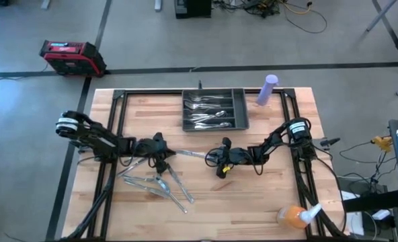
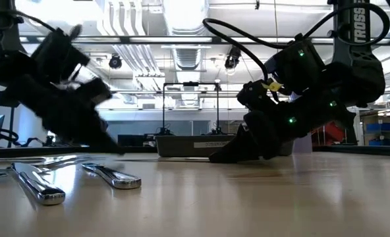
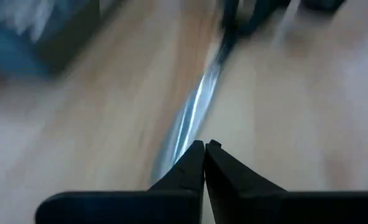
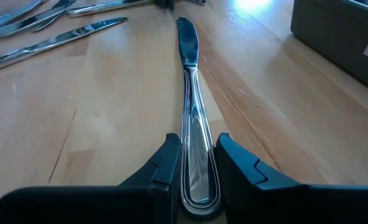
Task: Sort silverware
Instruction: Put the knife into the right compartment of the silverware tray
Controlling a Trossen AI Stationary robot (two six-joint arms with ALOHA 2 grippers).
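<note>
Two dark arms low over a wooden table

The left gripper [image 2: 106, 141] dips to the table [image 2: 248, 197] above loose silverware [image 2: 112, 176]; its fingers are blurred. The right gripper [image 2: 224, 156] touches down near the middle. A dark tray [image 2: 192, 145] sits behind, with a ceiling of pipes beyond.

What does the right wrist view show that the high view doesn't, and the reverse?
Only the right wrist view shows the right gripper with its jaws closed on the handle of a shiny silver table knife. Only the high view shows the whole dark grey compartmented tray holding sorted pieces, the lavender cylinder, and the left gripper. Both show loose silver cutlery on the wooden table.
</note>
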